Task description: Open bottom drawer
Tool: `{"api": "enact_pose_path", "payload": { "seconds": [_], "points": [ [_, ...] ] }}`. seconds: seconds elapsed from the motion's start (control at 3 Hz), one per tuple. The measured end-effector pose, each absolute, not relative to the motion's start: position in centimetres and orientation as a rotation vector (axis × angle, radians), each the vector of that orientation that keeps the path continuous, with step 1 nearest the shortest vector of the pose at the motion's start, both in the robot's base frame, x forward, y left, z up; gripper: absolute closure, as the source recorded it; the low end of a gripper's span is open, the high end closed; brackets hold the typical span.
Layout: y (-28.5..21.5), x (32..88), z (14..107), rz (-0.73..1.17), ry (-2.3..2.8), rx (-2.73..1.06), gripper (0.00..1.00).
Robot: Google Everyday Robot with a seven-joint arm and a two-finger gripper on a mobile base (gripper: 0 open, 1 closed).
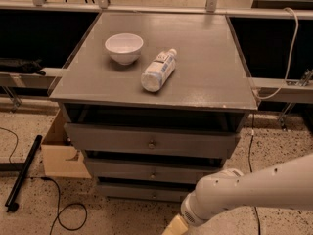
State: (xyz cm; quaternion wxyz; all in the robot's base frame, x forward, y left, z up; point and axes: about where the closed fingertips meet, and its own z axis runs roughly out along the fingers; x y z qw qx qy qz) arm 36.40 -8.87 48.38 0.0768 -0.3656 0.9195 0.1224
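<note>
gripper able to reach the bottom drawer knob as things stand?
Probably yes. The gripper sits low at the picture's bottom edge, just in front of the bottom drawer, and nothing stands between it and the knob. Only part of it shows.

Tool (174,227) at lower edge, near bottom drawer (133,191)

A white bowl (124,47) sat beside a toppled bottle (158,70) on the cabinet top (205,58). A cardboard box (61,158) stood on the floor at its left. My gripper (173,226) hung low, in front.

Lab: terrazzo floor (122,214), loose cables (57,213), end effector (174,227) at bottom edge
</note>
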Motion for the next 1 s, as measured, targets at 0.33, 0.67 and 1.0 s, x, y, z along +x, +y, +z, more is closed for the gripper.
{"api": "enact_pose_path", "payload": {
  "seconds": [0.33,0.67,1.0],
  "points": [
    [-8.9,36.4,48.4,0.367,2.755,-1.096,0.0],
    [-7.2,36.8,48.3,0.351,2.715,-1.224,0.0],
    [-5.3,36.9,48.1,0.325,2.644,-1.38,0.0]
  ]
}}
